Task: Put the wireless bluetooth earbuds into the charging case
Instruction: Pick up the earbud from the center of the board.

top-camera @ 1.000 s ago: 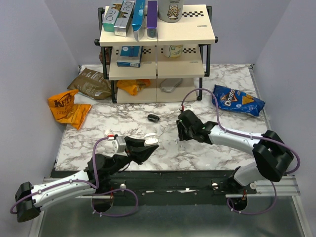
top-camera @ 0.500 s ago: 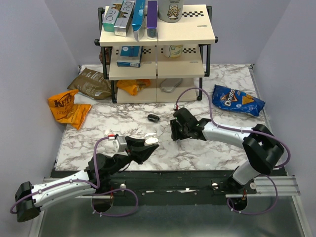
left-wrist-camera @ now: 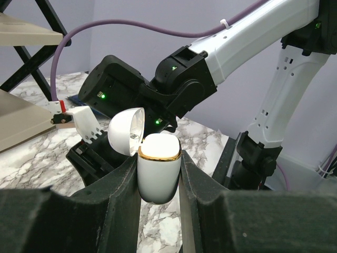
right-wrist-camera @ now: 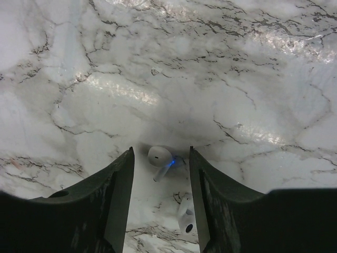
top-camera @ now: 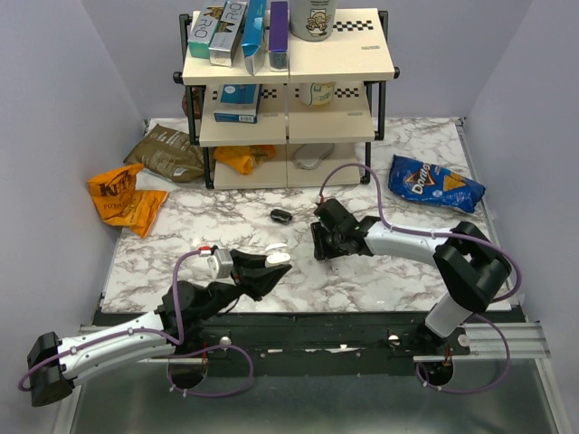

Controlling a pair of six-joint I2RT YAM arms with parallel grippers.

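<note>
My left gripper (left-wrist-camera: 158, 164) is shut on the charging case (left-wrist-camera: 159, 176), a white case with a gold rim. I hold it upright above the table's front edge with its lid (left-wrist-camera: 126, 132) flipped open. From above, the case (top-camera: 279, 258) shows at the left gripper (top-camera: 270, 266) tips. Two white stemmed earbuds lie on the marble under my right gripper (right-wrist-camera: 160, 151). One earbud (right-wrist-camera: 159, 156) glows blue between the open fingers. The other earbud (right-wrist-camera: 185, 213) lies close to the right finger. The right gripper (top-camera: 318, 242) points down at mid-table and holds nothing.
A small black oval object (top-camera: 280, 215) lies just left of the right gripper. A three-tier shelf (top-camera: 288, 99) with boxes stands at the back. Snack bags lie around it: orange (top-camera: 122, 197), brown (top-camera: 167, 152), blue Doritos (top-camera: 434, 183).
The right gripper has shifted left and a little down, settling over the earbuds. The left arm and the case have not moved.
</note>
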